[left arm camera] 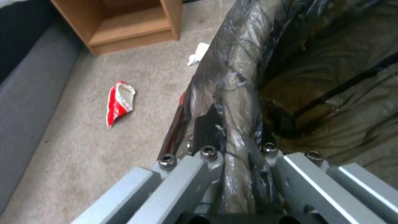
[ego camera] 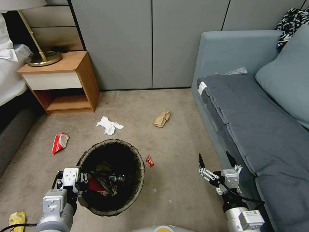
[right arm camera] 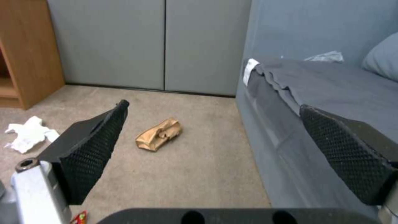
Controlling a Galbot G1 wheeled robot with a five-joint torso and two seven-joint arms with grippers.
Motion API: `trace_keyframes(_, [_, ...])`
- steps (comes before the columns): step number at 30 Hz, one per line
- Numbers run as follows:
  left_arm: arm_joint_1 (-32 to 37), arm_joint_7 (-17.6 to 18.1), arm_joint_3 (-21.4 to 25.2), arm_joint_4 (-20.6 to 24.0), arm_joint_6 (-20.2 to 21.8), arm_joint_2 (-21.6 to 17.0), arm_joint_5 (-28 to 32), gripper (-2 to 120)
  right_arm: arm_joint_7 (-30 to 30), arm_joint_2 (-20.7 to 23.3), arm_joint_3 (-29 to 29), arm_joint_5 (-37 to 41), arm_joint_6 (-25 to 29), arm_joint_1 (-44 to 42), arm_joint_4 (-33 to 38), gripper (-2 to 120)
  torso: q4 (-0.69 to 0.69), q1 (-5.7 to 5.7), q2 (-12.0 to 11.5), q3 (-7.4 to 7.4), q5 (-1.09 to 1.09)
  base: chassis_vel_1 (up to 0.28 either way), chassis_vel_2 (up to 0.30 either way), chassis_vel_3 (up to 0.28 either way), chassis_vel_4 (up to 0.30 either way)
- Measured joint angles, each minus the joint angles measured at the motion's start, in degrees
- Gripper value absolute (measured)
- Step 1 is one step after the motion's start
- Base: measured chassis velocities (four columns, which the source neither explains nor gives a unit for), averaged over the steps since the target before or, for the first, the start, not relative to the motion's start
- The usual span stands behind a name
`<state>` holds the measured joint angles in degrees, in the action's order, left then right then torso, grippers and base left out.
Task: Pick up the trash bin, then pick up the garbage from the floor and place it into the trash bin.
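From my head camera, my left tool [ego camera: 84, 181] is clamping the near-left rim of the trash bin [ego camera: 128, 203], its fingers pinched on the dark bag liner, and the bin is sitting low and left of centre before me. Inside the bin, red packets and a small bottle [ego camera: 114, 178] are lying together. My right tool [ego camera: 217, 161] is hanging near the right, beside the sofa [ego camera: 257, 129], with its 2 fingers spread wide and nothing between them. On the carpet [ego camera: 180, 180], a crumpled white tissue [ego camera: 108, 125] is lying just beyond the bin, a crumpled brown paper [ego camera: 162, 118] farther off toward the sofa, a red-and-white snack packet [ego camera: 59, 142] to the left, a small red wrapper [ego camera: 149, 160] just right of the bin, and a yellow wrapper [ego camera: 16, 220] at the near left. A nightstand [ego camera: 66, 83] with a lamp [ego camera: 43, 58] is standing at the far left.

From my left wrist camera, the left tool [left arm camera: 232, 146] is closing tight on the trash bin's [left arm camera: 315, 93] lined rim, the bag bunching between the fingers. The snack packet [left arm camera: 119, 102] is lying on the carpet [left arm camera: 104, 149] off to one side, and a bit of the tissue [left arm camera: 198, 53] is peeking past the bin.

From my right wrist camera, the right tool [right arm camera: 211, 124] is gaping wide and empty. The brown paper [right arm camera: 159, 138] is lying on the carpet [right arm camera: 207, 174] between its fingers, well apart from them, with the tissue [right arm camera: 29, 133] beyond 1 finger and the sofa [right arm camera: 311, 84] behind the other.
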<state>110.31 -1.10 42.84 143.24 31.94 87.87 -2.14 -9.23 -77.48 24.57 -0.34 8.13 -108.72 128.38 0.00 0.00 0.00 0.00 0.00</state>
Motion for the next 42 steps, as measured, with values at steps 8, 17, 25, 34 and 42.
trace_keyframes(8, [-0.16, 0.0, 0.02, 0.0, 0.04, 0.15, -0.01, 1, -0.03, -0.03, -0.18, 0.06, -0.02, 0.47, -0.4, 100, 0.0, 0.0, 0.0, 0.0, 0.0, -0.122, 0.107, 0.1, -0.105])
trace_keyframes(17, [-0.32, 0.01, -0.01, 0.0, 0.49, 0.15, -0.02, 1, -0.55, 0.53, -0.68, 2.33, -0.46, 2.8, -1.68, 100, 0.0, 0.0, 0.0, 0.01, -0.01, -0.097, 0.109, 0.113, -0.089])
trace_keyframes(25, [-0.28, 0.19, -0.21, 0.0, 1.2, 0.41, -0.01, 1, 0.59, 3.64, -4.49, 5.52, -8.67, 11.09, -6.44, 100, 0.01, 0.0, 0.0, 0.0, 0.0, 0.0, 0.0, 0.0, 0.0])
trace_keyframes(34, [0.79, 0.74, 0.22, 0.0, 1.25, 1.19, -0.02, 1, 8.52, 4.93, -9.53, 7.44, -18.5, 19.32, -11.66, 100, 0.0, 0.0, 0.0, 0.0, 0.0, 0.0, 0.0, 0.0, 0.0])
trace_keyframes(42, [0.87, 1.18, 1.27, 0.0, 1.0, 1.36, 0.64, 1, 12.34, 8.48, -15.74, 14.48, -27.25, 29.45, -18.97, 100, 0.0, 0.0, 0.0, 0.0, 0.0, 0.0, 0.0, 0.0, 0.0])
